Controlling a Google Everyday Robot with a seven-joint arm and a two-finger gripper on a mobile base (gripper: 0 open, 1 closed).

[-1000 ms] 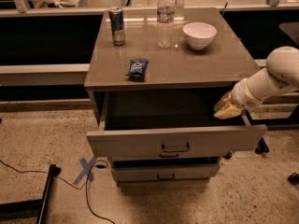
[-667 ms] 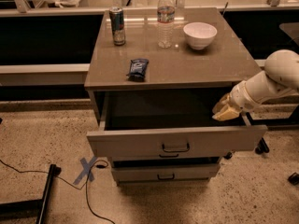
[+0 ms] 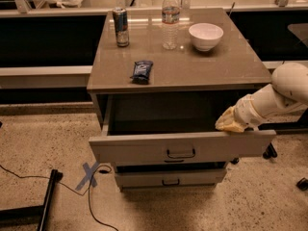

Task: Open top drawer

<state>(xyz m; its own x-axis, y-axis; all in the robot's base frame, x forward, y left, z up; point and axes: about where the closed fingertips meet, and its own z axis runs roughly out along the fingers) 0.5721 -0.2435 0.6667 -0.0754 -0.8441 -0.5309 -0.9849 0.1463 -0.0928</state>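
The top drawer [image 3: 134, 150] stands well out of its cabinet. Its flat grey-beige front panel runs left to right across the view, with a small dark loop handle [image 3: 181, 153] at its centre and a dark open cavity behind it. The tool [image 3: 228, 124], a pale yellowish tip on a white rounded arm, sits at the right end of that panel, touching or just over its top edge. The handle lies to the tool's left and slightly lower, along the panel's long axis. Whether the tool is wide or narrow I cannot tell (its tip reads as one pale lump). I judge the drawer already largely open, so any further pull would run straight outward, square to the panel. Below the drawer, a narrower drawer [image 3: 168, 179] with a like handle sits nearly shut. Above it, the smooth glossy table [image 3: 216, 71] carries a dark snack packet [image 3: 142, 70], a tall can [image 3: 120, 27], a clear plastic bottle [image 3: 170, 19] and a round white bowl [image 3: 206, 36]. Below and left of the drawer, a blue tape cross [image 3: 89, 174] marks the speckled floor
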